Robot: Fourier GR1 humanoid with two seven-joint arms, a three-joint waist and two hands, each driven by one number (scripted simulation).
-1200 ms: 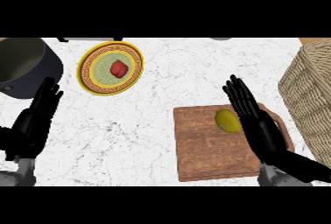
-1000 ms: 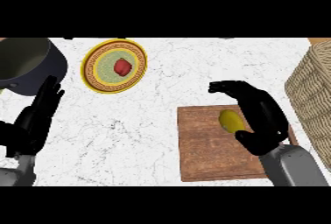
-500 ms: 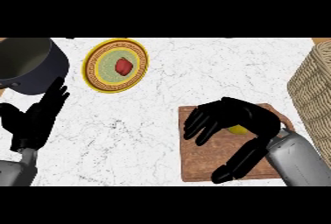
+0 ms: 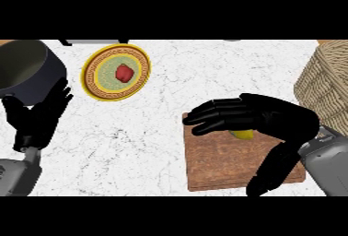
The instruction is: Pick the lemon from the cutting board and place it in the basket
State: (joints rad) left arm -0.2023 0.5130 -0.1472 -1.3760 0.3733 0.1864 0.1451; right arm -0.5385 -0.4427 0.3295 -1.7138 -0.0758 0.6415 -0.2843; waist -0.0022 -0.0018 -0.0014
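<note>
Covering lemon (image 4: 242, 134) on cutting board (image 4: 228, 166): right hand (image 4: 272, 117), fingers open over it; plate (image 4: 116, 72) holds red item (image 4: 124, 72).

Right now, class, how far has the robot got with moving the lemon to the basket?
Done: the right robot hand is over the cutting board, covering most of the lemon. In hand: the grasp, with the hand open over the lemon, which is not lifted. Left: lifting it and carrying it to the basket at the right edge.

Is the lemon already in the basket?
No. The lemon lies on the cutting board, mostly hidden under the right hand, apart from the basket.
</note>
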